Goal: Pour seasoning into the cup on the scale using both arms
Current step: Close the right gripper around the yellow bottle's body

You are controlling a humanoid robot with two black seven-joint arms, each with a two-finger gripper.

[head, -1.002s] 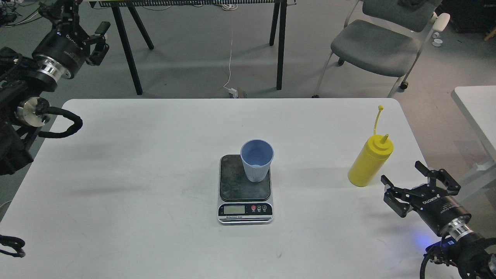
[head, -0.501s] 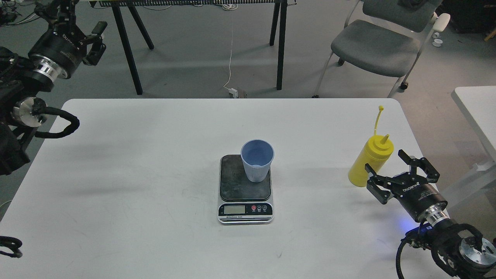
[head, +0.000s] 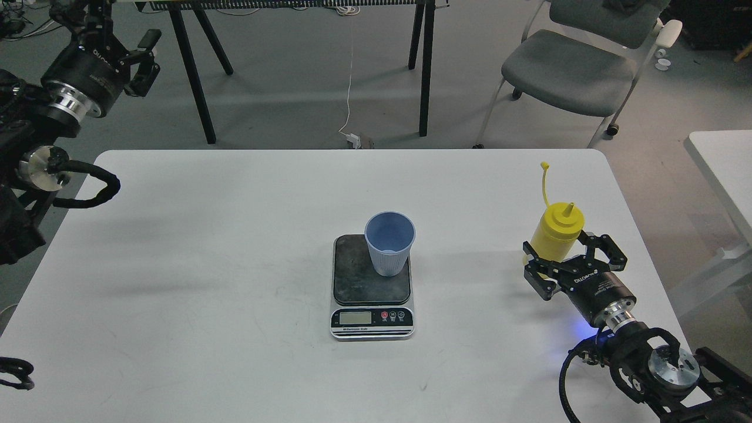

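Observation:
The light-blue ribbed cup (head: 389,243) stands upright on the dark plate of the scale (head: 371,286) at the table's middle. The yellow seasoning bottle (head: 556,235) stands upright near the table's right edge, its cap strap sticking up. My right gripper (head: 567,249) is open, with one finger on each side of the bottle's lower body; I cannot tell whether they touch it. My left gripper (head: 123,36) is open and empty, raised beyond the table's far left corner, far from the cup.
The white table (head: 235,235) holds only the scale, cup and bottle. A grey chair (head: 573,70) and black table legs (head: 426,64) stand on the floor behind. Another white table (head: 725,170) is at the right.
My right gripper has moved forward and left until its fingers sit around the bottle. The bottle has shifted slightly left. My left arm has risen a little.

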